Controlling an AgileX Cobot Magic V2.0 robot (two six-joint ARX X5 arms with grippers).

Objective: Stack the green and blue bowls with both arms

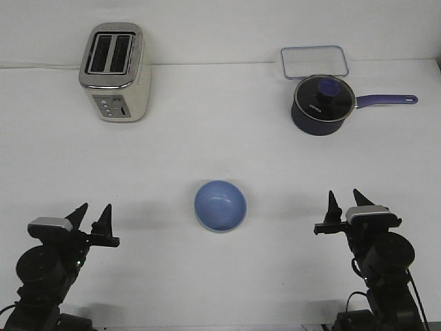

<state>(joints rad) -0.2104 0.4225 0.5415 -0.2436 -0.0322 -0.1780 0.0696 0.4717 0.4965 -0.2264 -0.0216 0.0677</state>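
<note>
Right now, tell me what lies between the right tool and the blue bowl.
Nothing: in the front view, only bare white table separates the right tool from the blue bowl.

There is just one view, the front one. The camera sits up high behind the robot and looks forward and down over the white table (220, 145). The left gripper (93, 214) and the right gripper (346, 201) poke in at the bottom corners, so they are nearest to the camera. The blue bowl (220, 205) is in the middle. The toaster (115, 72), the saucepan (324, 105) and the clear tray (314, 62) are far off near the back wall. No other view shares this scene.
</note>
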